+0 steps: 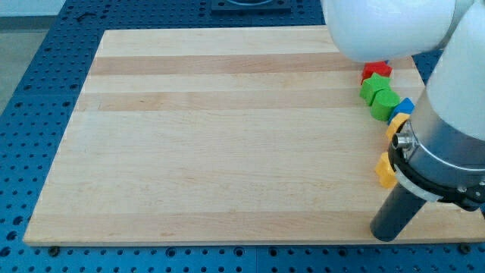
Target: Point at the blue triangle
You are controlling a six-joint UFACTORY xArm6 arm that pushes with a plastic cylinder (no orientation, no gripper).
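The blue block (404,107), its shape partly hidden by the arm, lies at the view's right edge of the wooden board (227,136). Above it sit two green blocks (372,89) (384,101) and a red block (376,71). A yellow block (395,123) lies just below the blue one, and another yellow block (386,170) further down. My tip (388,230) rests on the board near its bottom right corner, below the lower yellow block and well below the blue block.
The white arm body (447,91) covers the view's upper right and hides part of the block cluster. A blue perforated table (38,91) surrounds the board.
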